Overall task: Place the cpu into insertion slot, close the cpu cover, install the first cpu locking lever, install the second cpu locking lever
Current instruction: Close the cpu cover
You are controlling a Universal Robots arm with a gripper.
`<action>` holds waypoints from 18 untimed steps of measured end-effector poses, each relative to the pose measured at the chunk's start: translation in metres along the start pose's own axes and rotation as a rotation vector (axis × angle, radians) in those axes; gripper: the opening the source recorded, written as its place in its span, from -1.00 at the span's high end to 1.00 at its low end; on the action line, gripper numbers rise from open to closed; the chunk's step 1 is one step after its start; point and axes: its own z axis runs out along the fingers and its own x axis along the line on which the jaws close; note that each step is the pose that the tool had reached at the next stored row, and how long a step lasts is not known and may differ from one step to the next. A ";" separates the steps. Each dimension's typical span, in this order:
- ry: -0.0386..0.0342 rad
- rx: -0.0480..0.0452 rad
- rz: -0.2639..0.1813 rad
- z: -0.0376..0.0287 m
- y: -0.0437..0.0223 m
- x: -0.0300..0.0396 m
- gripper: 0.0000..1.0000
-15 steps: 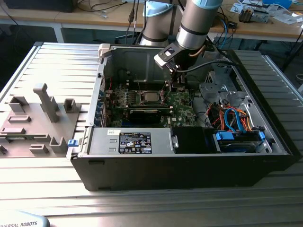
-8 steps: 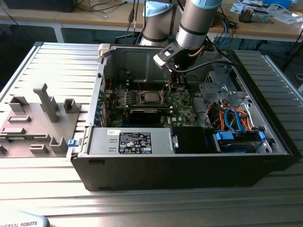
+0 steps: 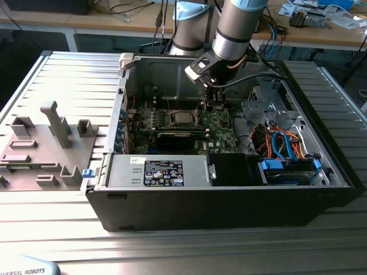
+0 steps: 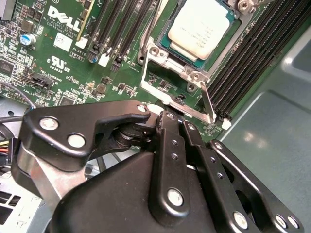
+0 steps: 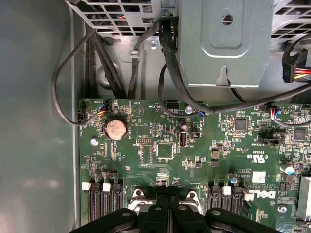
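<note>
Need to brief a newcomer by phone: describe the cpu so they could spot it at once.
Look inside the open computer case at the green circuit board. Near the board's middle sits the cpu, a flat square chip. Its pale, dull silver top sets it apart from the long black slots flanking it.

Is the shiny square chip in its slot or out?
In. In the second wrist view the cpu lies flat inside the silvery rim of the insertion slot on the green board.
</note>
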 end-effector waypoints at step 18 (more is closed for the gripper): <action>0.0000 0.0000 0.000 0.0005 -0.0040 0.0001 0.79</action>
